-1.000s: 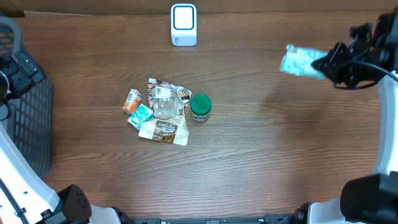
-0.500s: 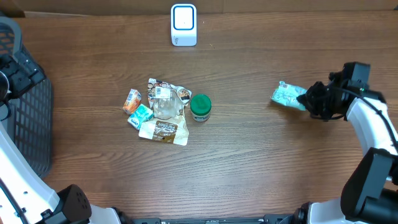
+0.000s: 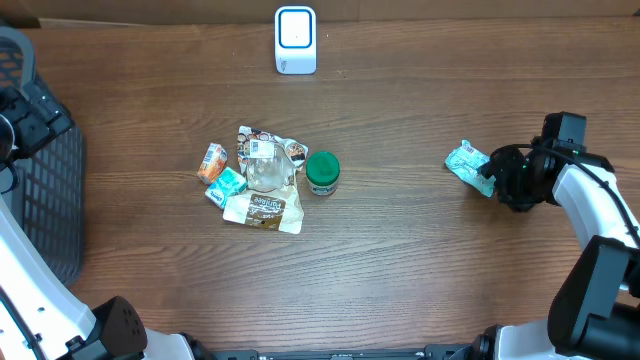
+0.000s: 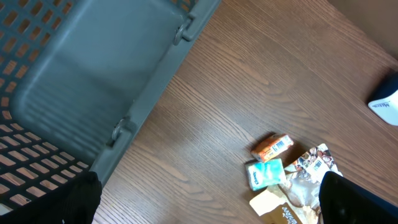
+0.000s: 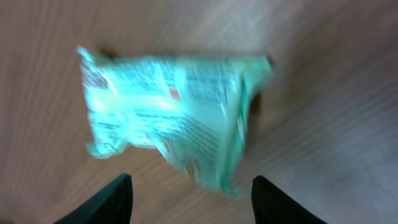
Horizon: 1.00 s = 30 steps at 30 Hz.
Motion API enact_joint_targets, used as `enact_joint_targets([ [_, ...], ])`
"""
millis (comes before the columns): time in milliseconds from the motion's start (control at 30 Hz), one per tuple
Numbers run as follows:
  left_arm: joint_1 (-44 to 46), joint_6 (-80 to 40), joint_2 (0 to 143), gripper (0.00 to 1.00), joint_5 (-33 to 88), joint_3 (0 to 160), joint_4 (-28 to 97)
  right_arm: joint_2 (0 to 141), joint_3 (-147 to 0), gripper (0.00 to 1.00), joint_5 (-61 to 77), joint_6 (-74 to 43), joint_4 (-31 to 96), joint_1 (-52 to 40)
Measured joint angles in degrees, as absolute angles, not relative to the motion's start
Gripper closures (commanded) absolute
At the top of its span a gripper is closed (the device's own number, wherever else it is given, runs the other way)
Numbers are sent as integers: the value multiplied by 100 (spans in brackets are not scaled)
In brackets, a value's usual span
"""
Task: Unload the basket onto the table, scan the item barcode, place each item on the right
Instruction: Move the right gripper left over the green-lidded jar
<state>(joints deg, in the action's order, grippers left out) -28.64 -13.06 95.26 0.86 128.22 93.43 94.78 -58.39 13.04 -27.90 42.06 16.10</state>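
Mint-green packet [image 3: 467, 164] lies on the table [image 3: 400, 260] out at my right, just off the tips of the right claw [image 3: 490, 177], whose fingers I see standing apart with nothing between them. It sits well apart from the white scanner [image 3: 295, 40] at the far edge. My left claw [image 4: 211, 202] hangs spread wide by the grey basket [image 4: 93, 81], holding nothing.
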Motion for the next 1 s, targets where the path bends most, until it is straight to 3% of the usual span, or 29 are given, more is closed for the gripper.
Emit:
enact_joint_targets([
  [200,-2864,-1306,9526,0,86,12820,9343,9500,-6967,35,1258,-2196,5583,1378],
  [367,-2864,-1306,9526,1,86,12822,9345,9500,-8484,29,1245,-1645,6198,443],
  [500,-2864,-1306,9526,1,86,12822,9343,9500,-9113,21,1017,-1411,6029,-727],
  [700,-2864,-1306,9526,0,86,12820,9343,9583,-9177,19,508,-939,5570,-2486],
  [1000,-2864,-1306,9526,0,86,12820,9343,10584,-9177,15,-3,-191,5487,-3400],
])
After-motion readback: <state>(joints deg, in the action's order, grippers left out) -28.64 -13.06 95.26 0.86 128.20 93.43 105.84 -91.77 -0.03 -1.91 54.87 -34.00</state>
